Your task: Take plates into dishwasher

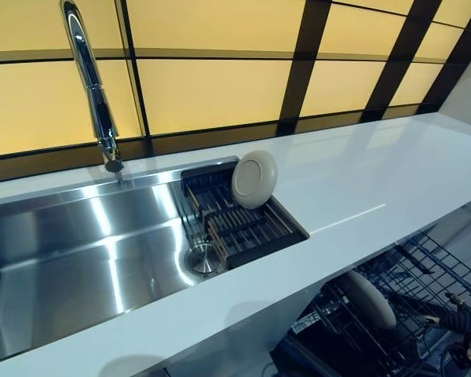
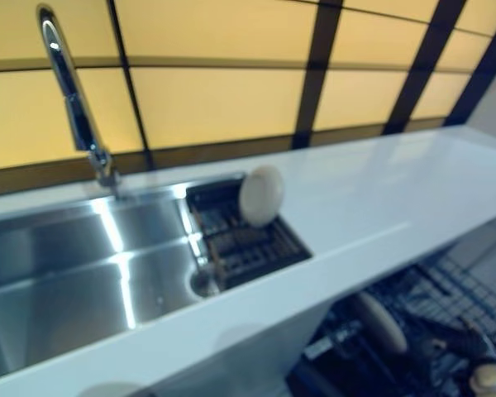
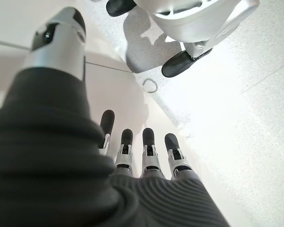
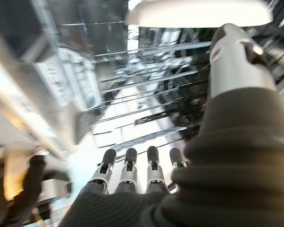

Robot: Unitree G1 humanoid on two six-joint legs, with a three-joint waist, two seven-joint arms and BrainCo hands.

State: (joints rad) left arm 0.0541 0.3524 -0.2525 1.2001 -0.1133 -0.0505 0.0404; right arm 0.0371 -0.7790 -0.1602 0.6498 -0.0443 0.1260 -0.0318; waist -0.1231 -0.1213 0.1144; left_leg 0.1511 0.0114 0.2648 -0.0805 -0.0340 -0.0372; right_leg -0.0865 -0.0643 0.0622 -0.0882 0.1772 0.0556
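Note:
A white plate (image 1: 254,179) leans upright in the dark dish rack (image 1: 255,236) at the right end of the steel sink (image 1: 78,259). A second white plate (image 1: 366,300) stands on edge in the wire dishwasher rack (image 1: 424,275) pulled out below the counter. The right wrist view shows this plate (image 4: 199,13) just past my right hand (image 4: 151,165), which is open with straight fingers over the rack wires and holds nothing. My left hand (image 3: 146,146) shows only in the left wrist view, open and empty, hanging down by the floor.
A tall chrome faucet (image 1: 94,94) rises behind the sink. The white counter (image 1: 361,181) runs to the right, with its front edge above the dishwasher rack. Yellow panels with dark frames form the back wall.

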